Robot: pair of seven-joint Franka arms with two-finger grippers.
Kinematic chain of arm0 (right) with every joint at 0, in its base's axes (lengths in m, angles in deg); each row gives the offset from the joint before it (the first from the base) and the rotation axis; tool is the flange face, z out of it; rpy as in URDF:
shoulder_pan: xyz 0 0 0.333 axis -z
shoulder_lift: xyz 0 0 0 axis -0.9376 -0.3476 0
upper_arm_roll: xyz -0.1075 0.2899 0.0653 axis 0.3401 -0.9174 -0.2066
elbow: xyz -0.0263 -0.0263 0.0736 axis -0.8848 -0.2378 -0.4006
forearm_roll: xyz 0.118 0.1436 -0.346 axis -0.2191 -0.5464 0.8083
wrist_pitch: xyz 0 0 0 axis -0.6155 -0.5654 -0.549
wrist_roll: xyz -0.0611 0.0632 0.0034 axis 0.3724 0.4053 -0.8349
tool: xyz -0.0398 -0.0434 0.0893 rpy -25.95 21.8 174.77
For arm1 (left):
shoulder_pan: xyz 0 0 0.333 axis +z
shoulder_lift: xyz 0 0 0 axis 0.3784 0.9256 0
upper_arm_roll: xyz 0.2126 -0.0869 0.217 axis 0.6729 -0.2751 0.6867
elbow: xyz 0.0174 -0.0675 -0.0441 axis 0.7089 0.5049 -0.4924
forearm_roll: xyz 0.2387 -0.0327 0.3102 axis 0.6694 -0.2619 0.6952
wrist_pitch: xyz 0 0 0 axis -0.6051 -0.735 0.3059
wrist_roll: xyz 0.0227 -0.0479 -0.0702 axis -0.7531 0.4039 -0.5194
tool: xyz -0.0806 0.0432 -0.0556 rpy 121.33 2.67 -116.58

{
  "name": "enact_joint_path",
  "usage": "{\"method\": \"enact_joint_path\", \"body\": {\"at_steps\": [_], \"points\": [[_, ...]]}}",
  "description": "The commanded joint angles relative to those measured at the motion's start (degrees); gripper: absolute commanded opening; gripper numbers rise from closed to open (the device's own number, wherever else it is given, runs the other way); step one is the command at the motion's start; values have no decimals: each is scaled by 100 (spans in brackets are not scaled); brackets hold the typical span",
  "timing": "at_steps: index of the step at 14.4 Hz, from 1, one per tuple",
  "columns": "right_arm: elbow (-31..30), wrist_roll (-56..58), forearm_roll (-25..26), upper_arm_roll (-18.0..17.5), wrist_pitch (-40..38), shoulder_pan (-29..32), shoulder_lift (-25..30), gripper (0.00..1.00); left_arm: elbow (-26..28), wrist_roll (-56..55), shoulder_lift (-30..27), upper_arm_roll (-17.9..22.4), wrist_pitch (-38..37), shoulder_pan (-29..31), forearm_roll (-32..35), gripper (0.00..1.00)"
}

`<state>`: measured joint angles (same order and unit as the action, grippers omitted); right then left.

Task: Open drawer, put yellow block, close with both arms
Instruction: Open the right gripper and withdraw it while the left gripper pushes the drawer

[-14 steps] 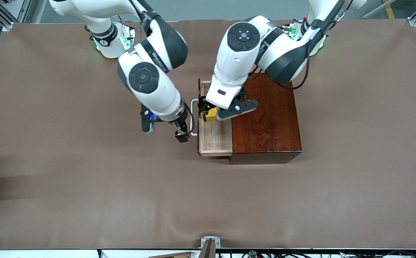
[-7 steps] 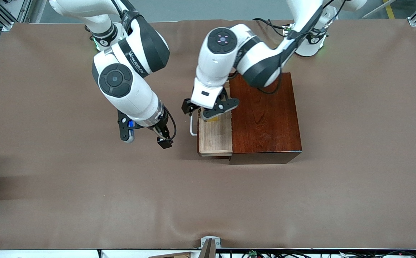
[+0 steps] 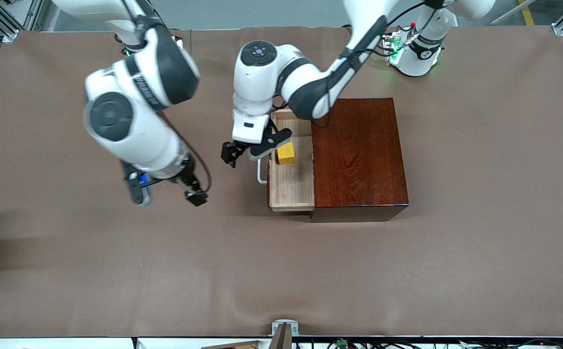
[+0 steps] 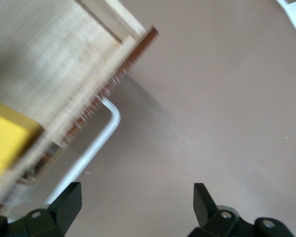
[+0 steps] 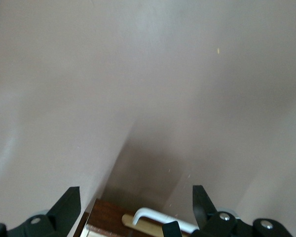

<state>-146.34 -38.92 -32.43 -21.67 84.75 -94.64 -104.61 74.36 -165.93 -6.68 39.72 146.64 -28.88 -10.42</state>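
The yellow block lies loose on the pale floor of the open drawer, which is pulled out of the mahogany box toward the right arm's end. In the left wrist view the yellow block sits inside the drawer's front wall, past the white handle. My left gripper hangs open and empty over the handle; the left gripper has only table between its fingers. My right gripper is open over bare table, apart from the drawer. The right gripper points down at the table.
A brown cloth covers the whole table. The box stands mid-table toward the left arm's end. A small metal bracket sits at the table's near edge.
The left gripper has let go of the yellow block, which now rests in the drawer, and has moved out over the handle. The right arm has drawn back from the handle toward its own end.
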Motion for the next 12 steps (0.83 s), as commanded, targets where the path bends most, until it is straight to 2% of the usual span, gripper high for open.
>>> {"method": "enact_joint_path", "body": {"at_steps": [1,3,9,12], "points": [[20,916,-4,-127,-328,415,218,100,-312,-744,372,160,500,-91,106,100],[230,1340,5,-92,-583,555,219,100,-470,-930,662,256,519,-240,106,100],[609,2641,-13,-127,-1120,1118,280,100,-524,-1536,1041,1143,519,-952,115,100],[609,3062,-13,-119,-1243,1215,403,100,-515,-1511,1024,1328,3,-1041,124,100]]}}
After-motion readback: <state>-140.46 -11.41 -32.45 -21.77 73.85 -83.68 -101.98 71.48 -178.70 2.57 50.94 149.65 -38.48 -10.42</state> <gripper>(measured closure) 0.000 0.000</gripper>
